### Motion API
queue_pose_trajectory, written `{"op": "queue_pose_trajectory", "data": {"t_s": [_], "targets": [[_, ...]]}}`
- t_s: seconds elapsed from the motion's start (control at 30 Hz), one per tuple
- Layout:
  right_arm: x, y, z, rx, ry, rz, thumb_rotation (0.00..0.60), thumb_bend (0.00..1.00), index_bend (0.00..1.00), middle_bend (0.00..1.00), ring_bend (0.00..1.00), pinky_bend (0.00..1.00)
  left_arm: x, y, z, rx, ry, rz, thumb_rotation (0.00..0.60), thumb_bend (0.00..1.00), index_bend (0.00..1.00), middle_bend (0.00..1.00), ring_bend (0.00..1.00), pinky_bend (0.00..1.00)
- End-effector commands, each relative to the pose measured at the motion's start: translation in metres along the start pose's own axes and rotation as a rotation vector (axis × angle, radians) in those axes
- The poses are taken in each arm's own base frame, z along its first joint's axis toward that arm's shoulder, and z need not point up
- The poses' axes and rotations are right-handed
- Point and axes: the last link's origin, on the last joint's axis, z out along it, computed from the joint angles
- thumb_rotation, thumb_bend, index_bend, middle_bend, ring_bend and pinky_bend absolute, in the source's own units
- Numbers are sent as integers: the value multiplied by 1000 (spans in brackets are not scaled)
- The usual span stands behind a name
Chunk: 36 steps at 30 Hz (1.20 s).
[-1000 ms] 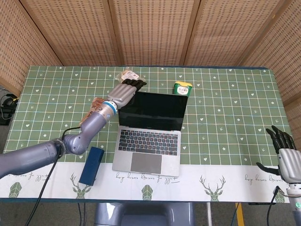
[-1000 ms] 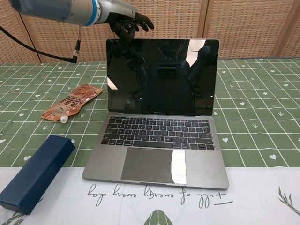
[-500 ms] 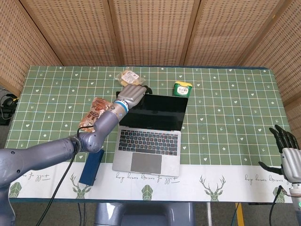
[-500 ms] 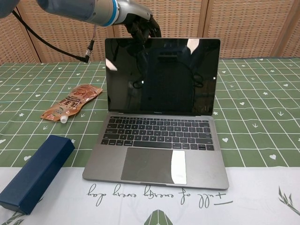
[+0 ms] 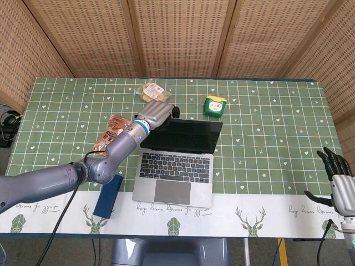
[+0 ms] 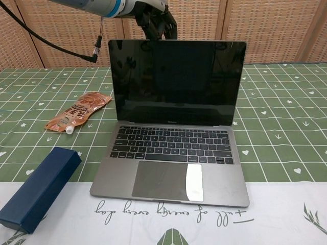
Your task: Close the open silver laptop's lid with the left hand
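The silver laptop [image 5: 176, 160] [image 6: 173, 138] stands open in the middle of the table, its dark screen [image 6: 176, 81] tipped toward the keyboard [image 6: 171, 145]. My left hand [image 5: 157, 113] [image 6: 156, 20] rests behind the lid's top edge near its left corner, dark fingers curled over the back of the lid and touching it. My right hand [image 5: 339, 185] hangs off the table's right front corner with its fingers apart, holding nothing.
A dark blue box [image 5: 108, 194] [image 6: 36, 188] lies left of the laptop. An orange snack pouch [image 5: 111, 130] [image 6: 76, 111] lies further back left, a wrapped bun [image 5: 151, 91] behind my left hand, and a green tin [image 5: 214, 106] behind the laptop's right corner.
My left hand moved right onto the back of the lid and has pushed it forward; the screen leans further toward the keyboard. The right hand has barely shifted.
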Motion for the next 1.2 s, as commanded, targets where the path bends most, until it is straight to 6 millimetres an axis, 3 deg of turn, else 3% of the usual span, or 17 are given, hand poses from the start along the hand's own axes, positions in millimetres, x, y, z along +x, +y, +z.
{"op": "queue_pose_trajectory", "data": {"t_s": [0.03,0.43,0.8,1.2], "targets": [[0,0,0,0,0,0,600,97,0,0,0,0,-1,1,-12,-24,-20,9,600,1000,399,316,296,323],[-3,-6,-3,24,-14,-5,600,97,0,0,0,0,-24,2,-54,-87,-146,-2,600,1000,399,317,296,323],[-2,-10,-6,37,-8,-8,600,97,0,0,0,0,-69,-3,-92,-141,-264,-2,600,1000,398,317,296,324],[0,-11,-9,40,-10,-13,600,96,0,0,0,0,-119,-6,-102,-174,-367,-44,600,1000,401,317,297,325]]}}
